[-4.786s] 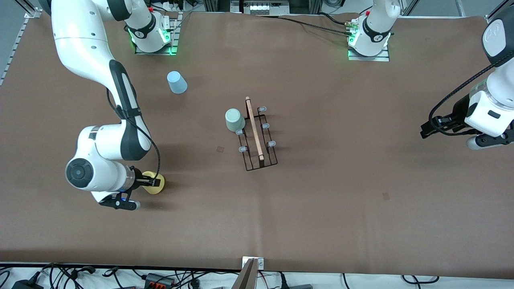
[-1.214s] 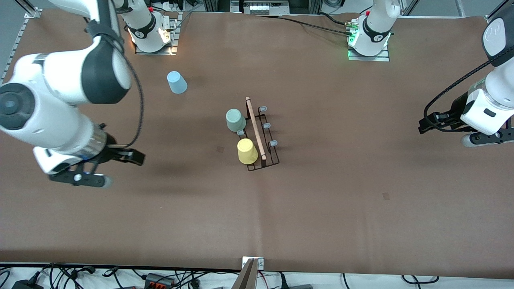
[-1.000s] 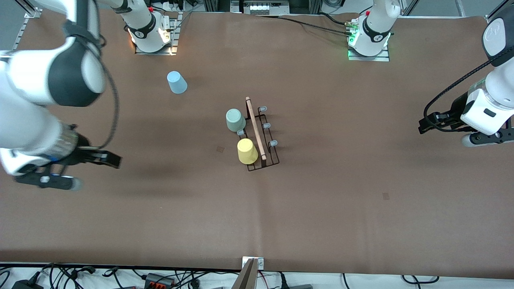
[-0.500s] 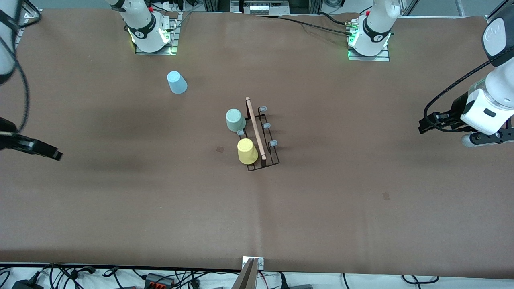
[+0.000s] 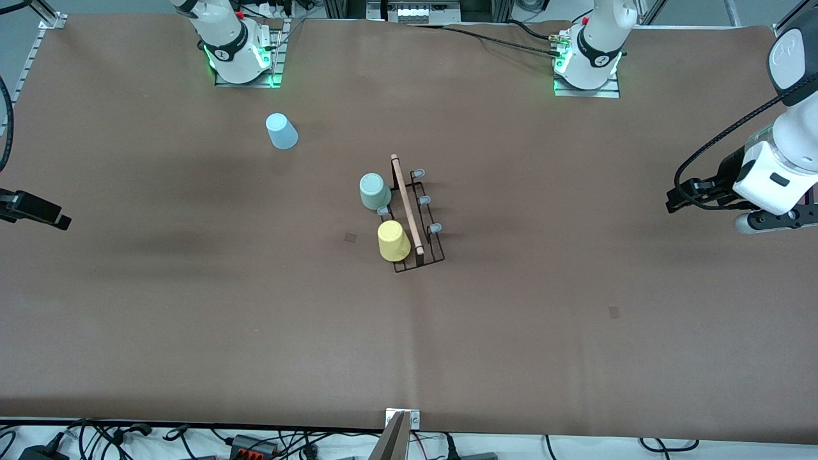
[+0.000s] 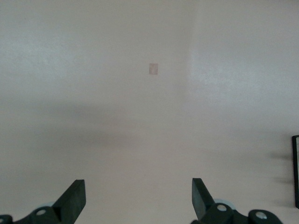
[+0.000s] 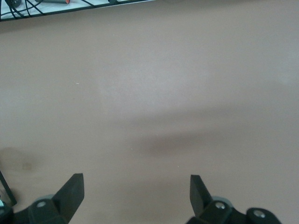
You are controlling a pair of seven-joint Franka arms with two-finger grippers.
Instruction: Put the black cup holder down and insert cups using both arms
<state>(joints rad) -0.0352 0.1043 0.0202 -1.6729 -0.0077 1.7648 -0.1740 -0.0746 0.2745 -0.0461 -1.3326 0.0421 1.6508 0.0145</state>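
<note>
The black cup holder [image 5: 426,250] with its wooden rod handle [image 5: 406,204] stands at the table's middle. The mint green cup [image 5: 374,191] and the yellow cup [image 5: 393,241] sit upside down on its pegs on the side toward the right arm's end. The light blue cup [image 5: 281,131] stands upside down on the table near the right arm's base. My right gripper [image 5: 56,219] is open and empty over the table's edge at the right arm's end; its wrist view [image 7: 135,193] shows bare table. My left gripper [image 5: 677,199] is open and empty and waits over the left arm's end [image 6: 137,198].
Three grey-tipped pegs [image 5: 423,200] on the holder's side toward the left arm bear no cup. A small tan patch [image 5: 613,312] lies on the brown table cover, also in the left wrist view [image 6: 153,68]. Cables [image 7: 37,9] run past the table's edge.
The yellow cup, gripped on the table 4.8 s ago, now sits on the holder. Over the last second my right arm drew back toward its end of the table. The left arm has not moved.
</note>
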